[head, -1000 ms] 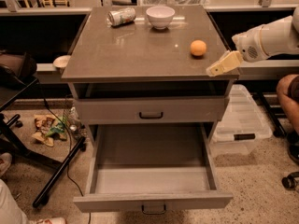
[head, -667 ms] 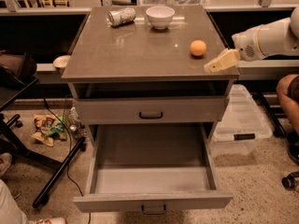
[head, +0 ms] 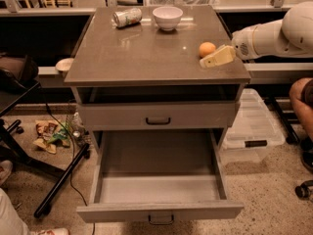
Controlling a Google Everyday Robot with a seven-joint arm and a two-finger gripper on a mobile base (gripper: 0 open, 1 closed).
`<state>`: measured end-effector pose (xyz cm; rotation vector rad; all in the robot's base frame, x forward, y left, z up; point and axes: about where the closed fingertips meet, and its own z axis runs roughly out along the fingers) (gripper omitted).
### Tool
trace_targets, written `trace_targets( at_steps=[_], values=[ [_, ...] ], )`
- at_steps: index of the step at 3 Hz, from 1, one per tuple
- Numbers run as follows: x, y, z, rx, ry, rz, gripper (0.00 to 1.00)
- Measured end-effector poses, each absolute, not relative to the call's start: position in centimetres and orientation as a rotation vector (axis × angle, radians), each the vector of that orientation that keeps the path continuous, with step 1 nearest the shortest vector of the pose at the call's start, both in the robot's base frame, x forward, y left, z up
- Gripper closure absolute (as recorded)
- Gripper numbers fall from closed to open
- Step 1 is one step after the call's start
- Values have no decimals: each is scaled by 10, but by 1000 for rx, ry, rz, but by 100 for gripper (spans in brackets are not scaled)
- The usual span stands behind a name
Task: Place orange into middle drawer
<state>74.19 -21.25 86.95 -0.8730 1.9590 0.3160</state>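
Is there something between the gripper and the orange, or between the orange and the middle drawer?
Nothing visible does. The gripper is right beside the orange on the cabinet top; the middle drawer stands open below.

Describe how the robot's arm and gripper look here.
The arm is glossy white, built of thick rounded segments, with a small dark speckled patch near the wrist. The gripper, at the right edge of the cabinet top beside the orange, is pale cream-yellow and wedge-shaped. No loose cables show.
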Motion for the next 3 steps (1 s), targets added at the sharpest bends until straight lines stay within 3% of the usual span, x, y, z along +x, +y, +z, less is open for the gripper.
trace_targets(
  at_steps=[3],
  values=[
    [784,-194,847,-789,1962,287,0]
  ],
)
